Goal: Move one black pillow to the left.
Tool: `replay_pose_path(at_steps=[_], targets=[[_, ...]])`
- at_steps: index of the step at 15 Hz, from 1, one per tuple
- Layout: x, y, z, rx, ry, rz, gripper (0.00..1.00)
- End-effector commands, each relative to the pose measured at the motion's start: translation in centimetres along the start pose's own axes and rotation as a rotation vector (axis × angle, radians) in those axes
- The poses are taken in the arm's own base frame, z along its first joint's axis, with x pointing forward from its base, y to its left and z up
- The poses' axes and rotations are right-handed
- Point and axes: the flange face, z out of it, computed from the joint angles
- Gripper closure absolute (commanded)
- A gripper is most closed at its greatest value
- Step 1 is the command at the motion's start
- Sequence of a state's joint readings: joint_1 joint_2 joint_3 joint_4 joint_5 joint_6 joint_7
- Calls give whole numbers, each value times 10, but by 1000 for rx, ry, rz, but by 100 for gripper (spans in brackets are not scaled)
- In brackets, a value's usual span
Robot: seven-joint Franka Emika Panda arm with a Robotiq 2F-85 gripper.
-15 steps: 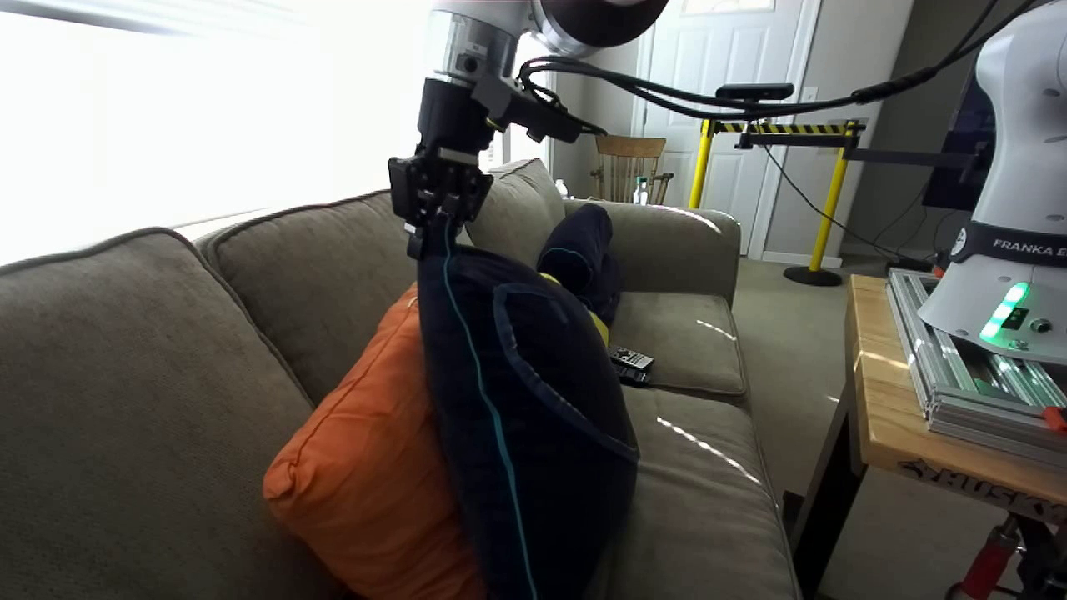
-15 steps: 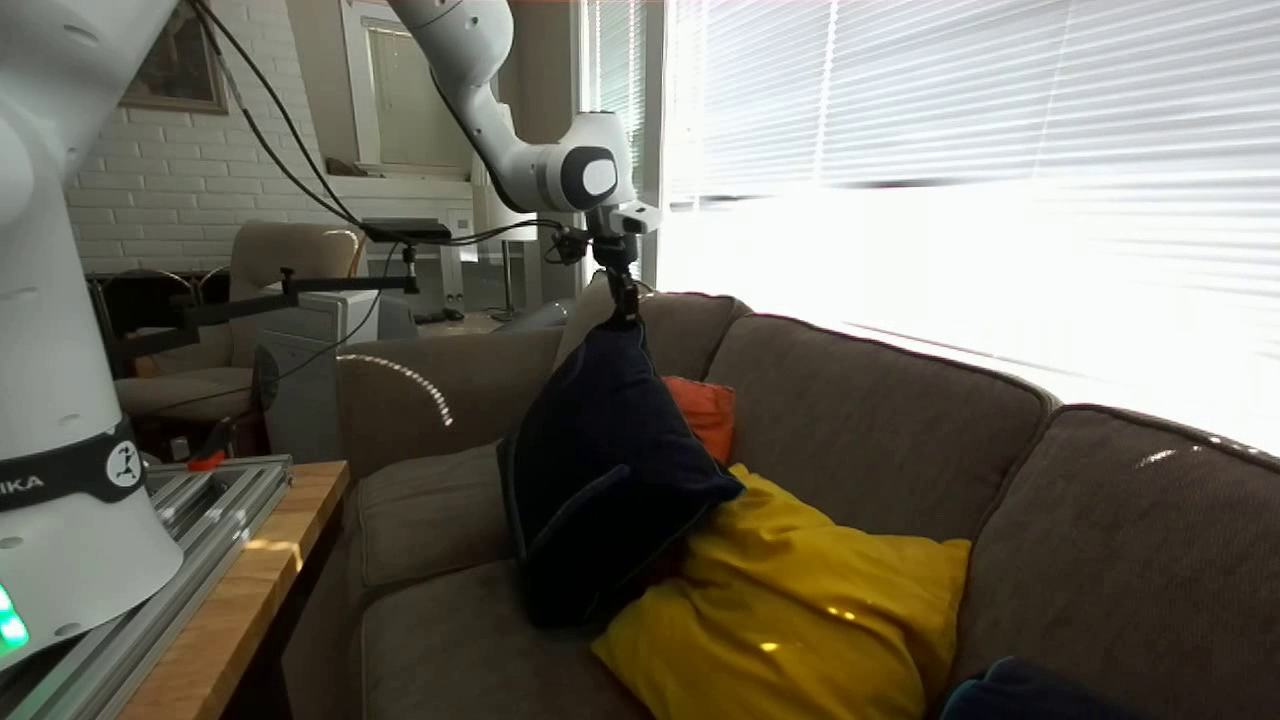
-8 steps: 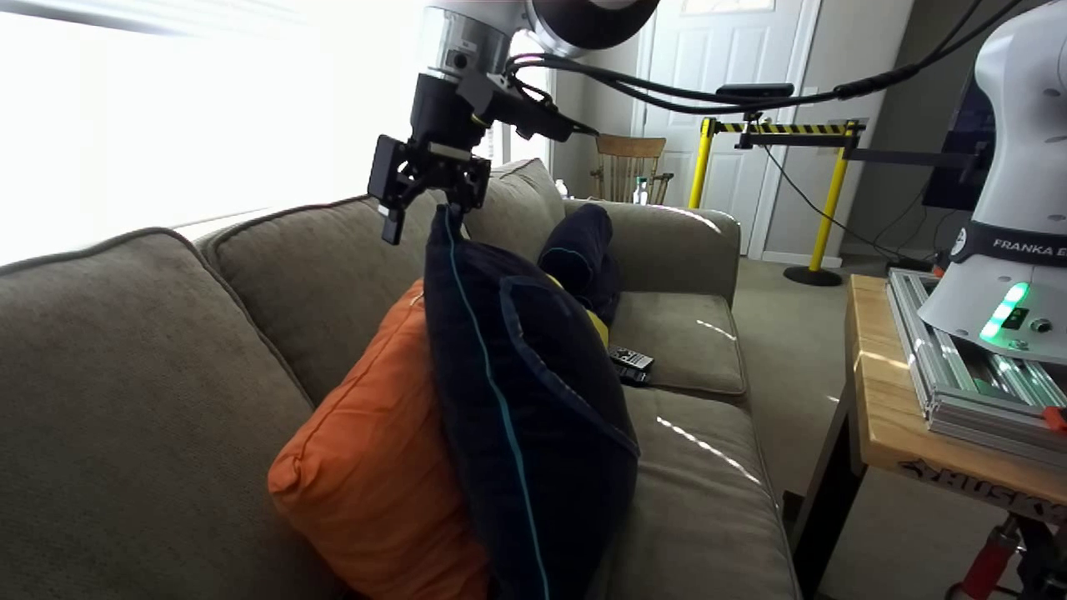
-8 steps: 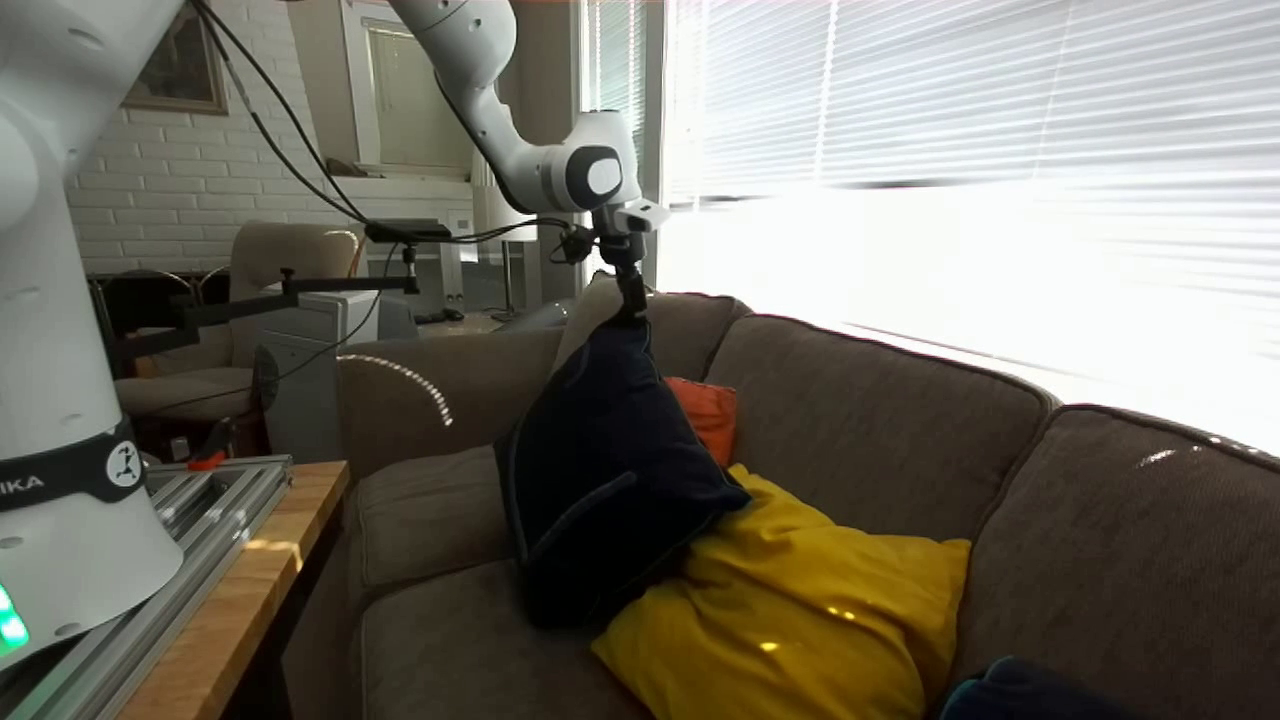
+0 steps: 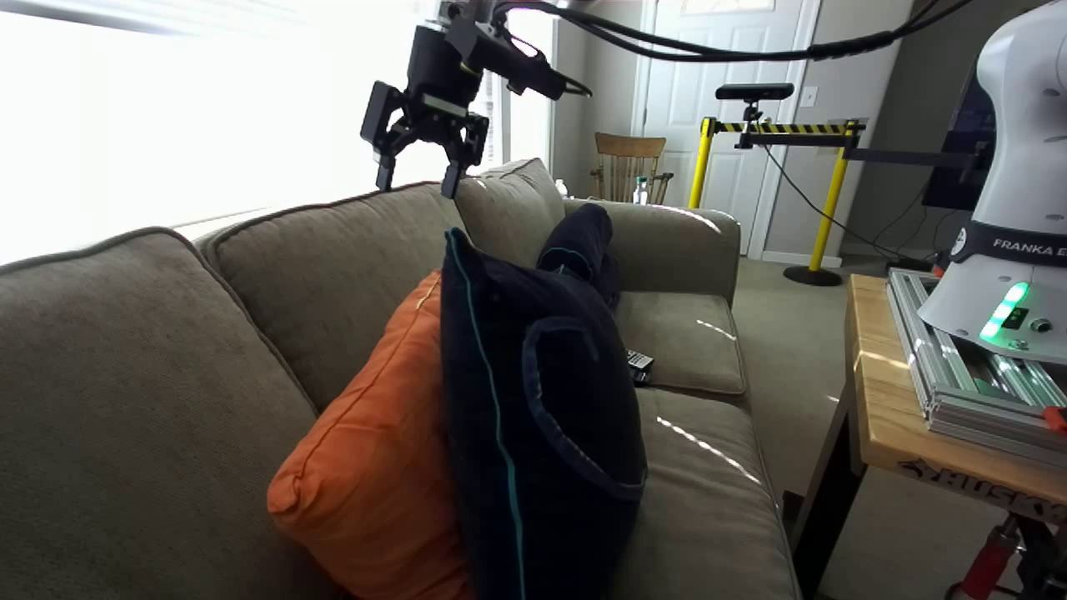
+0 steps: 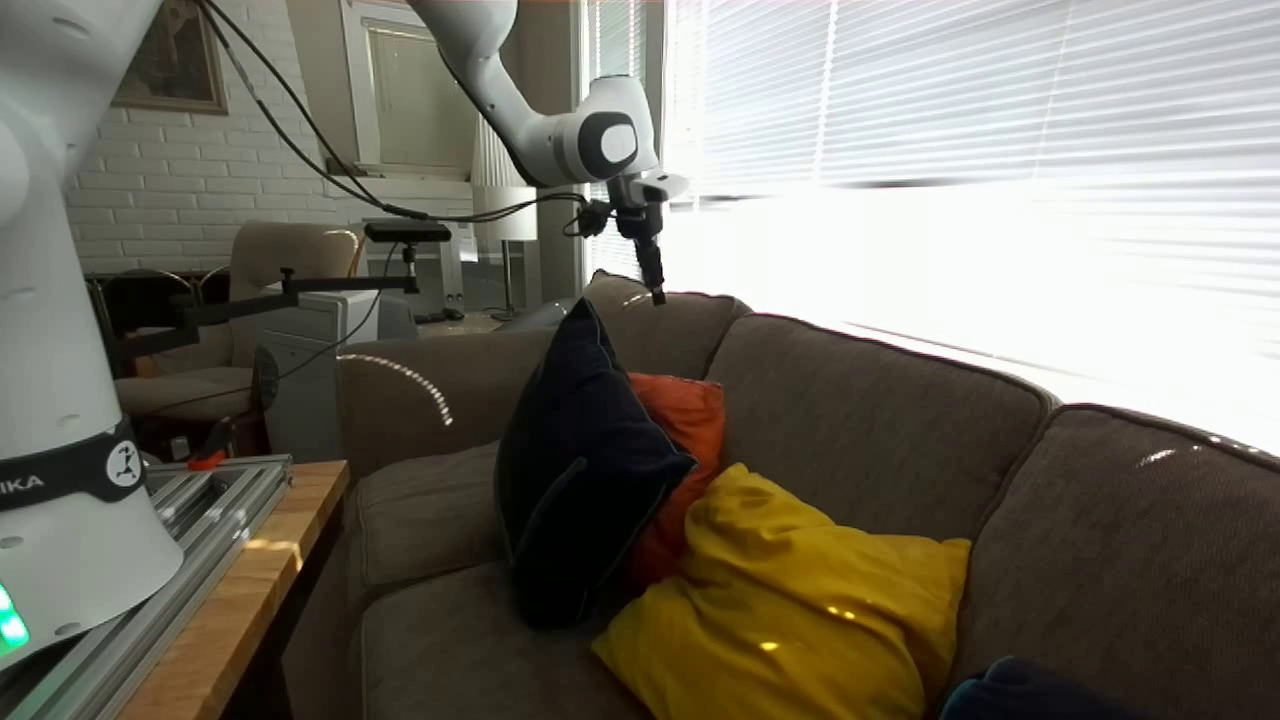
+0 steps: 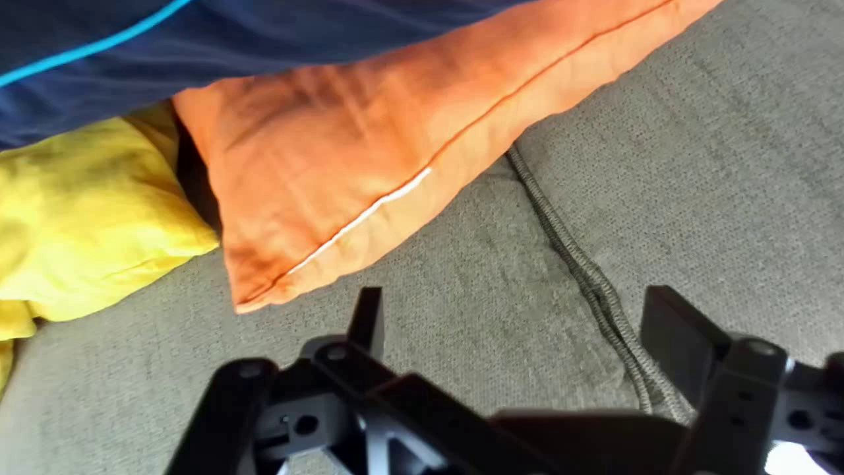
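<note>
Black pillow stands on edge on the sofa, beyond the sofa-facing edge of the wooden tabletop, against the orange pillow; the gripper, spread wide, hangs apart from the black one near the sofa back; the yellow pillow lies beside the orange one.

The black pillow is a near-black navy, with a turquoise seam and a duller blue curved line. Just beside it, the orange pillow is plain but for a white stretch along its seam; near the black pillow, the yellow pillow is plain too. Under the black pillow the sofa is grey-brown; well apart from that pillow, a navy cushion shows turquoise edging.
</note>
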State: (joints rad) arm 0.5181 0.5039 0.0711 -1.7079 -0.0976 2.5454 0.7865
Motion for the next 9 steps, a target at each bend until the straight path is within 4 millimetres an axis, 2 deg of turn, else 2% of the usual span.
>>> replay_pose_path(at_steps=[1,5,9], targets=[[28,38,-32,-71,-20,56,0],[68,107,-53,-180,-56,171,0],[91,184,-67,-193,-233,183,0]])
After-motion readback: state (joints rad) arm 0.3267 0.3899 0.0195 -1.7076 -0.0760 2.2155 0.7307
